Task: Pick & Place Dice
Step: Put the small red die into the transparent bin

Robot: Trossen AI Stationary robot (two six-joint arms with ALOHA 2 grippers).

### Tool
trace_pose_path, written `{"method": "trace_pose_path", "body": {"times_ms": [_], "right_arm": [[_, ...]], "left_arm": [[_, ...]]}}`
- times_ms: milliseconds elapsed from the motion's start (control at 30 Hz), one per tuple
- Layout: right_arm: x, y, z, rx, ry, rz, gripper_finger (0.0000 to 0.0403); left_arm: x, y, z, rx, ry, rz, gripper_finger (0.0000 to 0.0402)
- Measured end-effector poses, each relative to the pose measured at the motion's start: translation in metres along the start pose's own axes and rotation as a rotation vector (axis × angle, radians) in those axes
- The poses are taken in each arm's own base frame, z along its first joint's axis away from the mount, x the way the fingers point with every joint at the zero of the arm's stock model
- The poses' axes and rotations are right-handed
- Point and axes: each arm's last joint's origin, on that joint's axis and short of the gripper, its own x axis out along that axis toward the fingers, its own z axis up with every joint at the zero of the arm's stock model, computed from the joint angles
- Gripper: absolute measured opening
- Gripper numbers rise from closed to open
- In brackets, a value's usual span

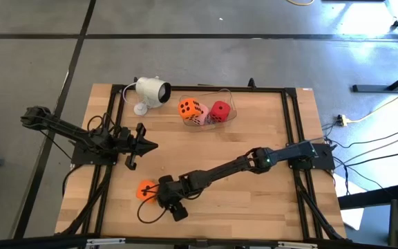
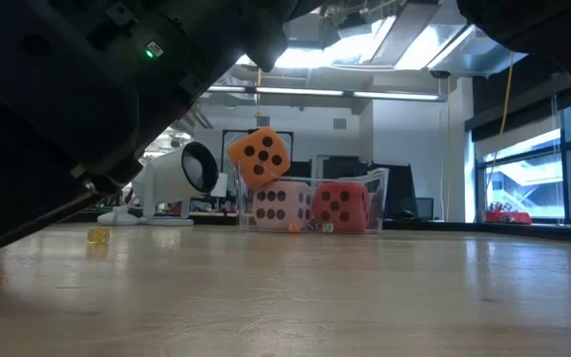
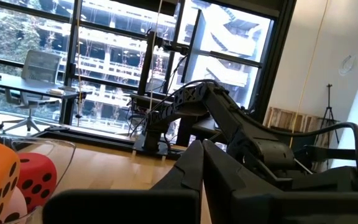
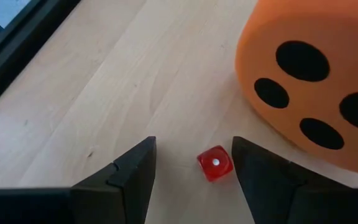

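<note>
While three dice sit together in the clear container (image 1: 228,104) near the far edge of the desk (image 1: 254,131), about three quarters done, by the look of it; one orange die (image 1: 189,108) perched on top and tilted, the pale pink die (image 1: 202,115) and the red die (image 1: 220,111) side by side beneath and beside it; left to do: the small red and yellow dice, and the second orange die (image 1: 146,190), lying near the front-left corner of the desk.

Right gripper (image 1: 163,199) low over the wood just beside that last orange die, fingers spread and holding nothing; in the right wrist view, a tiny red cube (image 4: 215,163) lying on the desk between the two fingers, the big orange die (image 4: 316,74) off to one side, outside the gap; so probably still lining up, with a sideways shift needed before any grasp of the large die.

Left gripper (image 1: 146,145) parked over the left part of the desk, fingers pressed together, carrying nothing; white camera (image 1: 150,91) standing at the far-left corner, just beside the container; small yellow die (image 2: 98,236) on the wood, also still to go in the container.
</note>
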Motion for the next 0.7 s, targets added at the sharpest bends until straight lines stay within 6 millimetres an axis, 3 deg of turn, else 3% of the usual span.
{"method": "trace_pose_path", "body": {"times_ms": [233, 700], "right_arm": [[-0.0001, -0.0004, -0.0012, -0.009, 0.012, -0.001, 0.0180], [-0.0010, -0.0012, -0.0036, -0.018, 0.041, 0.005, 0.0066]], "left_arm": [[0.0000, 0.0000, 0.0000, 0.000, 0.000, 0.000, 0.0005], [0.0000, 0.0000, 0.0000, 0.000, 0.000, 0.000, 0.0006]]}}
